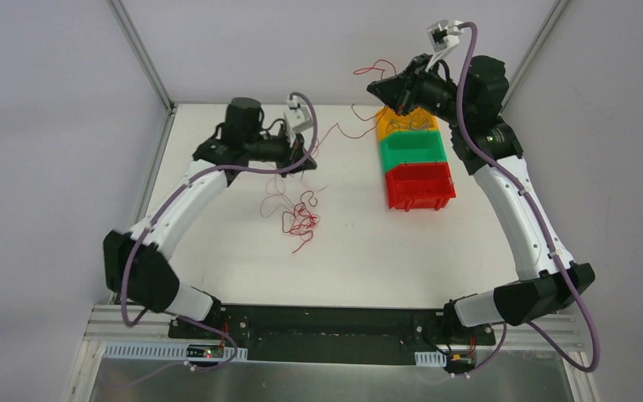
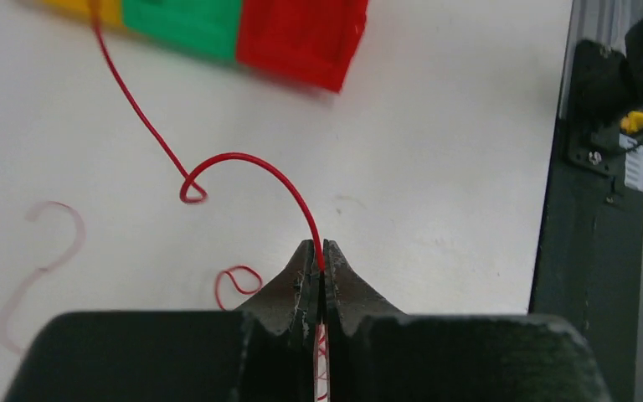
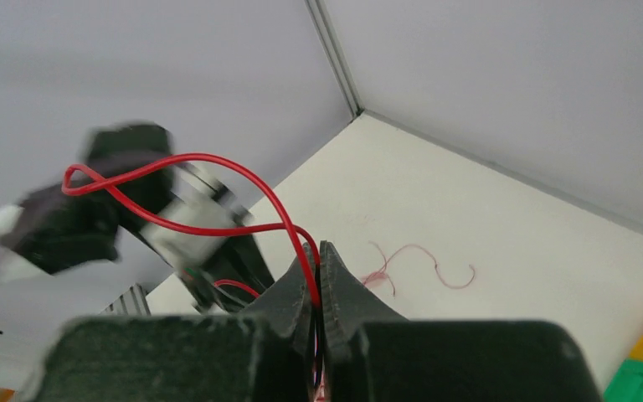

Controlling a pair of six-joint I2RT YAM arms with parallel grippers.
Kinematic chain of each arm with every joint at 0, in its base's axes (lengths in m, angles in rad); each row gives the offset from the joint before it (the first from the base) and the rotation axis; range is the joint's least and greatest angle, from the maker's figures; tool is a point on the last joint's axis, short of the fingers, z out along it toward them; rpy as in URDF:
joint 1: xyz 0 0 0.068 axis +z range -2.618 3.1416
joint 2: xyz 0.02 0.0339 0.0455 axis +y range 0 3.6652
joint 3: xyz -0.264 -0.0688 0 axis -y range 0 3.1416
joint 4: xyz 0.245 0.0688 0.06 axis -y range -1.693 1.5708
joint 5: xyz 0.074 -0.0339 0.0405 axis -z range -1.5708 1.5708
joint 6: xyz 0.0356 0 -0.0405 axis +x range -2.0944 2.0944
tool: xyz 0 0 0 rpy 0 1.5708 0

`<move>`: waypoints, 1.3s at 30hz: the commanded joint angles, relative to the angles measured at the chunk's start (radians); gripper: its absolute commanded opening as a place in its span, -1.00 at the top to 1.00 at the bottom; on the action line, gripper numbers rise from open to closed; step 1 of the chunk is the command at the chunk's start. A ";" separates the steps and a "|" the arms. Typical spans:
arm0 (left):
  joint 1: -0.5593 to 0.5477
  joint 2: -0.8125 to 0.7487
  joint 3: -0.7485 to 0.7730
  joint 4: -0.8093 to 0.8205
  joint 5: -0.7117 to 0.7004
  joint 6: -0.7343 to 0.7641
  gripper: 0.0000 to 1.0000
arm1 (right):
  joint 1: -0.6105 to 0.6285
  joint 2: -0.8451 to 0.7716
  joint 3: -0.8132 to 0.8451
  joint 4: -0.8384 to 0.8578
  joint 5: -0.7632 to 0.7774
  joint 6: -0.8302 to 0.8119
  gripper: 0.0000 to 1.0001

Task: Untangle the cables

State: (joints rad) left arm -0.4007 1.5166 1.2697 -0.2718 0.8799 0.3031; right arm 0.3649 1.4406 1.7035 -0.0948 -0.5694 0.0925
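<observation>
A tangle of thin red cables (image 1: 299,220) lies on the white table (image 1: 218,260) left of centre. My left gripper (image 1: 308,157) hovers above the tangle's far side, shut on one red cable (image 2: 243,157) that curls away toward the bins; the pinch shows in the left wrist view (image 2: 319,255). My right gripper (image 1: 378,86) is raised above the yellow bin, shut on a red cable (image 3: 218,159) that loops out to the left; the pinch shows in the right wrist view (image 3: 316,270). A red strand (image 1: 341,131) runs between the two grippers.
Three small bins stand in a row right of centre: yellow (image 1: 395,124), green (image 1: 413,149), red (image 1: 419,186). Grey walls close the table's far and side edges. A faint pinkish strand (image 3: 423,261) lies on the table below the left gripper.
</observation>
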 commanded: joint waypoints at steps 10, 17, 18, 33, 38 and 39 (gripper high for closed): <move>-0.039 -0.235 0.178 -0.148 0.027 -0.247 1.00 | -0.003 -0.133 -0.252 -0.030 -0.226 0.037 1.00; -0.041 -0.205 0.123 0.066 0.032 -0.562 1.00 | 0.073 -0.185 -0.356 -0.043 -0.269 0.032 1.00; -0.045 -0.197 0.111 0.117 0.021 -0.620 1.00 | 0.078 -0.192 -0.366 -0.052 -0.240 0.009 1.00; -0.317 0.428 0.421 0.419 -0.325 -0.486 1.00 | -0.297 -0.128 -0.430 -0.238 0.120 -0.424 1.00; -0.365 0.683 0.610 0.544 -0.387 -0.465 1.00 | -0.412 -0.045 -0.425 -0.223 0.128 -0.478 1.00; -0.374 0.715 0.634 0.562 -0.397 -0.464 1.00 | -0.429 -0.027 -0.425 -0.220 0.124 -0.489 1.00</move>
State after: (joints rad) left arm -0.7475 2.1483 1.7824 0.1162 0.5560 -0.1936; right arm -0.0032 1.3666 1.2766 -0.3225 -0.4572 -0.3119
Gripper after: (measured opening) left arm 0.011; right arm 0.009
